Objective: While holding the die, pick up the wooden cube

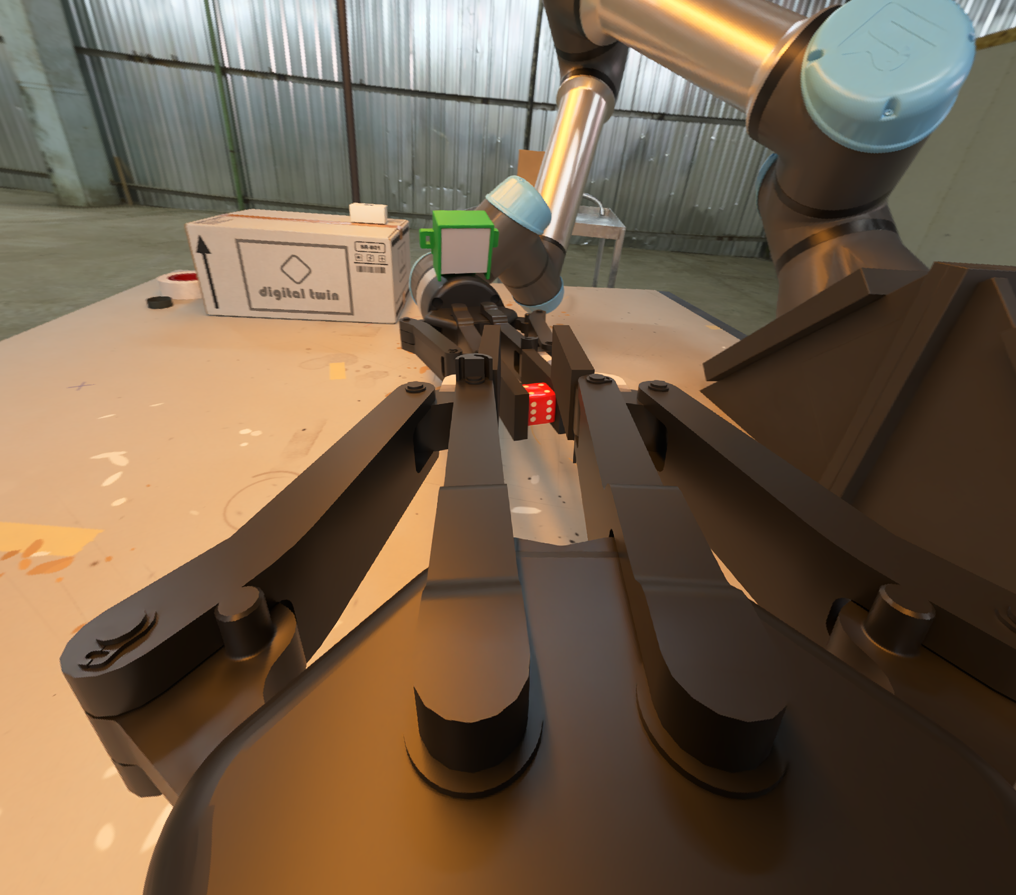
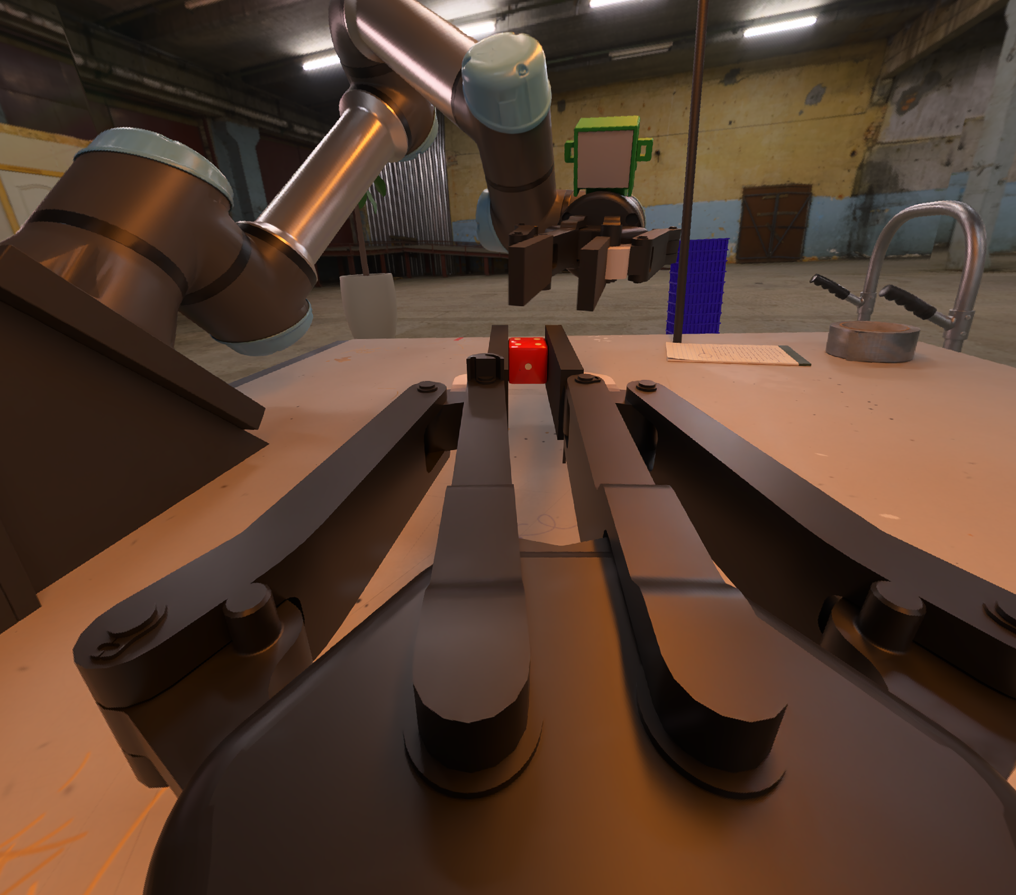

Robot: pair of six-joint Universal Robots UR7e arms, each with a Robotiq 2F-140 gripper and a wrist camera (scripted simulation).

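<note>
A red die [image 2: 528,363] with white pips sits between the fingers of my right gripper [image 2: 528,346], which is shut on it just above the table [image 2: 824,456]. In the left wrist view the die [image 1: 541,404] shows in the right gripper [image 1: 542,429], straight ahead and close. My left gripper [image 1: 528,352] faces it, jaws a little apart, with nothing between them. In the right wrist view the left gripper [image 2: 558,297] hangs higher, beyond the die. No wooden cube shows in either view.
A white cardboard box [image 1: 299,269] with a small white block [image 1: 368,213] on top stands at the table's far left, next to a tape roll [image 1: 178,285] and a black disc [image 1: 159,302]. A notepad [image 2: 731,353], a grey tape roll [image 2: 871,341] and a thin pole [image 2: 695,99] are on the other side.
</note>
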